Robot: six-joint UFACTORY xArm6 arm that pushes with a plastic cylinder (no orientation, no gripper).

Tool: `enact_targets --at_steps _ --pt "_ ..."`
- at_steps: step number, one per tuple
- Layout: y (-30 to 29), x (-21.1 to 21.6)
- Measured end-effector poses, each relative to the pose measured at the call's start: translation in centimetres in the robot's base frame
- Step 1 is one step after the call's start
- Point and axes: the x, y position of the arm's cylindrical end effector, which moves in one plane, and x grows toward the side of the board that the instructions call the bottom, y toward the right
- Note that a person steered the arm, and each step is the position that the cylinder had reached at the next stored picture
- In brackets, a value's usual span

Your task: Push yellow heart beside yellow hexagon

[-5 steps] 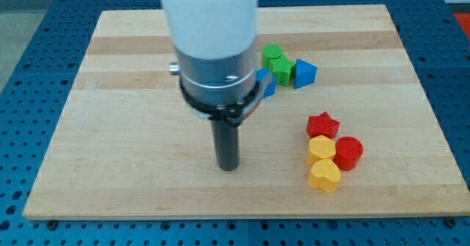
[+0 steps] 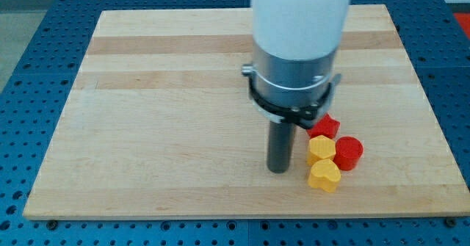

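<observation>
Camera view: my tip (image 2: 278, 169), no pincer visible, sits just left of yellow heart (image 2: 324, 175) already touching yellow hexagon (image 2: 321, 150) near the surface's (image 2: 147, 128) bottom-right corner, so maybe just a nudge.

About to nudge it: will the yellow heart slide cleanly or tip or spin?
The yellow heart looks squat and flat-bottomed, so it will likely slide, not tip. Its lobed outline may make it spin if my tip, just to its left in the view, hits off-centre. It seems to touch the yellow hexagon, which may shift too.
</observation>
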Motion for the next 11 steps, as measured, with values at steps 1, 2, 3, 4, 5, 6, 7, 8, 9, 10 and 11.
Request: enact_targets --at_steps 1,2,3,4,5,6,7,8,9,10,11 --pt "1.9 1.5" --pt "2.4 3.2" --pt "2.4 3.5" --pt "2.4 3.5" --pt "2.4 4.3" --pt "2.7 5.3" --pt "2.6 5.5" --pt "3.4 5.5" --pt "5.5 5.4" --pt "6.8 5.6" --pt "7.2 5.8"
